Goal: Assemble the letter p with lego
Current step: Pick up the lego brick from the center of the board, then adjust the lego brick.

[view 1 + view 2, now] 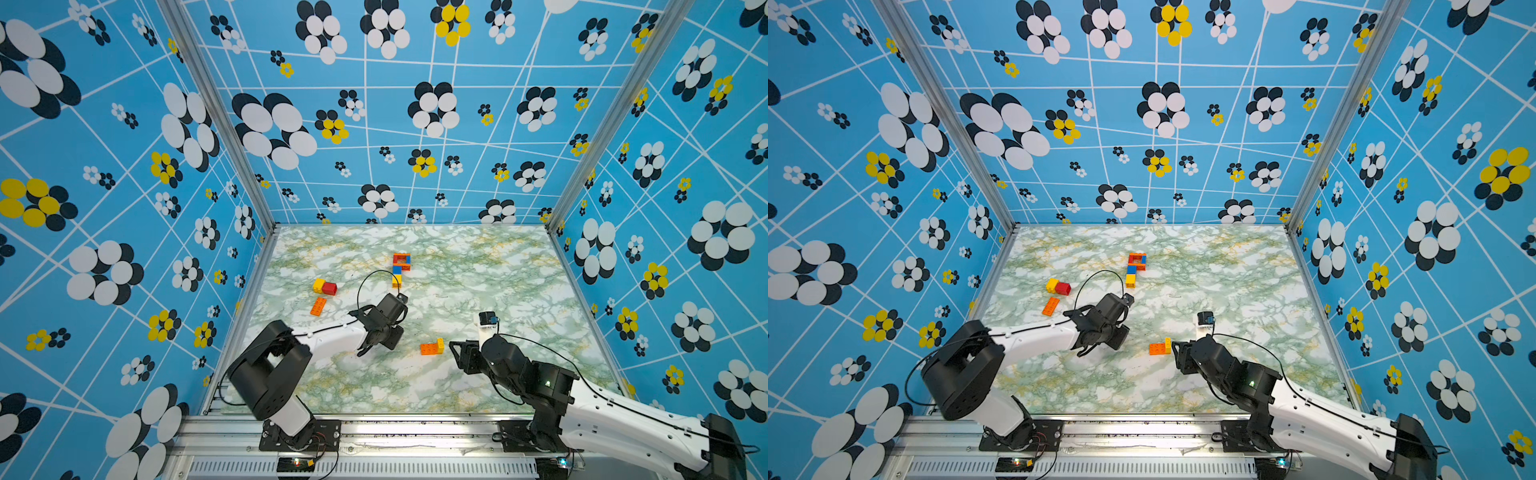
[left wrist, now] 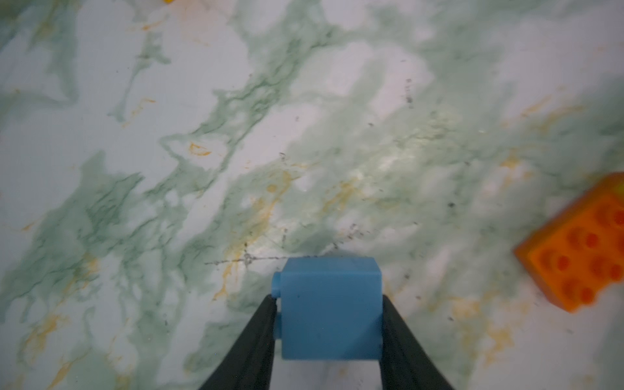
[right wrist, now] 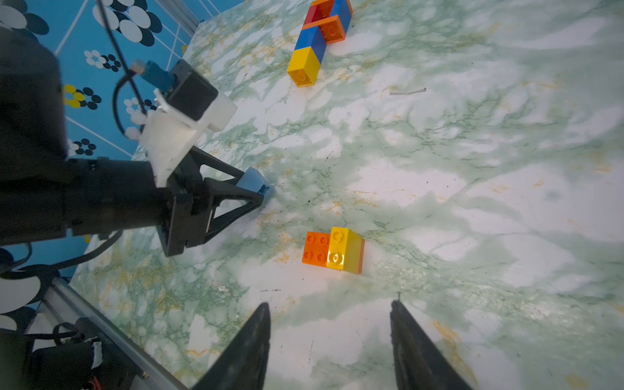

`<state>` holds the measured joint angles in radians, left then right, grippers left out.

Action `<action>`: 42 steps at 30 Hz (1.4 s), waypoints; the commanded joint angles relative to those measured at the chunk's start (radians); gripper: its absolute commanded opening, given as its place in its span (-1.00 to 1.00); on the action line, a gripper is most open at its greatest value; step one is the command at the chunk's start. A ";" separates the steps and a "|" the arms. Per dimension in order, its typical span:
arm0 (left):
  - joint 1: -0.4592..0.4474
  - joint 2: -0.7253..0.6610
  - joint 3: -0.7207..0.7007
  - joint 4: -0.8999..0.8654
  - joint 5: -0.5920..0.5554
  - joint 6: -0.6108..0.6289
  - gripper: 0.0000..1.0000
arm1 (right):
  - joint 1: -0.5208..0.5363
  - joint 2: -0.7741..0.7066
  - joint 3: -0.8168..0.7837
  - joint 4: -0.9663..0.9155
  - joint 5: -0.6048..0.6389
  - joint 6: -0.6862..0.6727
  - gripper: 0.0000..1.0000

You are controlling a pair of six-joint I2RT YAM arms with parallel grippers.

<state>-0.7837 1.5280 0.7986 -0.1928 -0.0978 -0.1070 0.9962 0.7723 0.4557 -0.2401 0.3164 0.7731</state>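
Observation:
My left gripper (image 2: 329, 302) is shut on a pale blue lego brick (image 2: 329, 307), both fingers pressed against its sides, low over the marble table. The right wrist view shows that brick (image 3: 255, 180) at the left fingertips; the top views hide it under the left gripper (image 1: 374, 340). A partly built figure of orange, red, blue and yellow lego (image 1: 401, 266) (image 1: 1136, 266) (image 3: 320, 37) lies toward the far middle. My right gripper (image 3: 331, 310) (image 1: 457, 353) stands open and empty, just short of a joined orange and yellow brick (image 3: 332, 250) (image 1: 431, 347).
A yellow brick joined to a red one (image 1: 325, 286) and a flat orange brick (image 1: 318, 306) lie at the left of the table (image 1: 519, 282). The joined orange and yellow brick also shows in the left wrist view. Patterned blue walls close three sides.

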 commanded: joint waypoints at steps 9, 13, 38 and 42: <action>-0.104 -0.331 -0.243 0.369 0.218 0.310 -0.25 | -0.093 0.023 0.128 -0.063 -0.385 -0.070 0.13; -0.115 -0.362 -0.234 0.362 0.285 0.326 -0.30 | -0.094 0.061 0.156 -0.049 -0.474 -0.070 0.11; -0.248 -0.394 -0.283 0.425 0.366 0.493 -0.34 | -0.121 0.221 0.154 0.111 -0.680 0.042 -0.28; -0.252 -0.395 -0.284 0.428 0.368 0.504 -0.34 | -0.123 0.241 0.155 0.123 -0.698 0.042 -0.38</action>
<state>-1.0260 1.1534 0.5282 0.1974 0.2478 0.3706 0.8753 1.0046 0.6014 -0.1654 -0.3321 0.8051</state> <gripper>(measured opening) 0.457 0.318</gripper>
